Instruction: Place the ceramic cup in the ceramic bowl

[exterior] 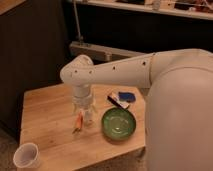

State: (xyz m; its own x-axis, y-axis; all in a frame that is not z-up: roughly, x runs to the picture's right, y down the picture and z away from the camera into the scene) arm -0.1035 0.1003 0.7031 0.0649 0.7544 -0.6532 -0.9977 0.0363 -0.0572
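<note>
The white ceramic cup point(26, 156) stands upright at the front-left corner of the wooden table point(50, 107), its mouth facing up. The green ceramic bowl point(118, 123) sits on the table's front right, empty. My gripper point(85, 114) hangs down from the white arm point(110, 72) over the middle of the table, just left of the bowl and well to the right of and behind the cup. An orange object point(78, 121) lies on the table right beside the gripper.
A flat blue, white and black object point(121, 98) lies behind the bowl. My large white body point(180, 120) fills the right side. A dark cabinet wall stands behind the table, and the table's front edge runs close to the cup.
</note>
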